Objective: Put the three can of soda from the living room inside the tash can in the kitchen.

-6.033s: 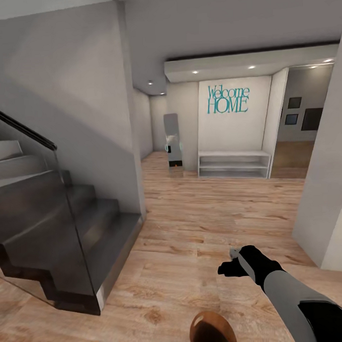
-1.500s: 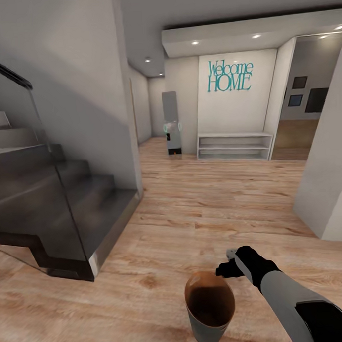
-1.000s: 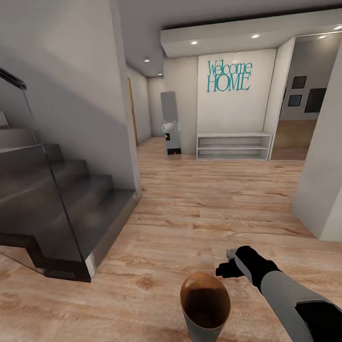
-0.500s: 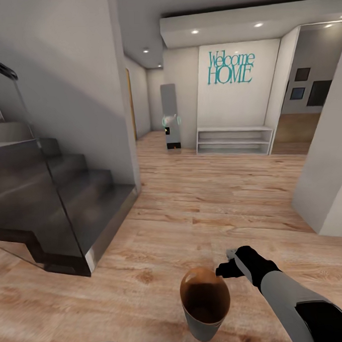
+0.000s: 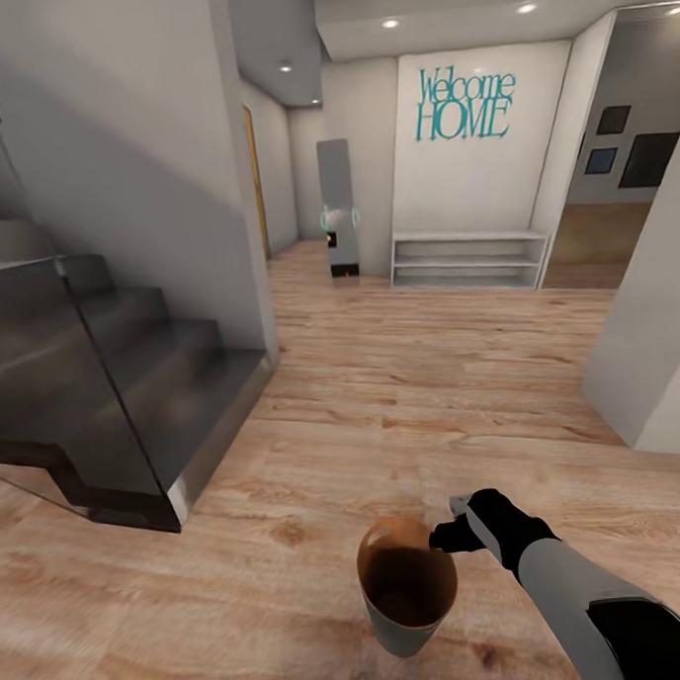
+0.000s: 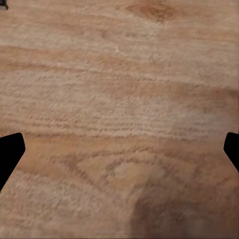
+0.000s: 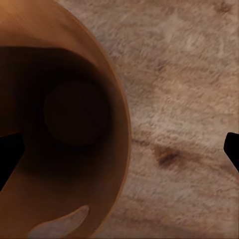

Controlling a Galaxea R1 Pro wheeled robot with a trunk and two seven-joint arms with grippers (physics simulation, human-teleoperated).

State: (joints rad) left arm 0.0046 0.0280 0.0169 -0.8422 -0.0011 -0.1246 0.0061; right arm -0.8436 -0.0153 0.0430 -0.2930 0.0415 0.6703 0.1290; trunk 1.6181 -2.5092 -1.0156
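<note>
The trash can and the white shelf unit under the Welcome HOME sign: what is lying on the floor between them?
In the head view, nothing: from the trash can to the white shelf unit runs bare wood plank floor.

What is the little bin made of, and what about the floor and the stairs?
The bin looks like metal or hard plastic: matte grey outside, glossy copper-brown inside with a soft shine in the right wrist view. The floor looks like light wood planks, with grain and knots visible. The stairs seem dark polished stone or metal, slightly reflective, behind what looks like a clear glass panel. It is a render, so these are guesses.
</note>
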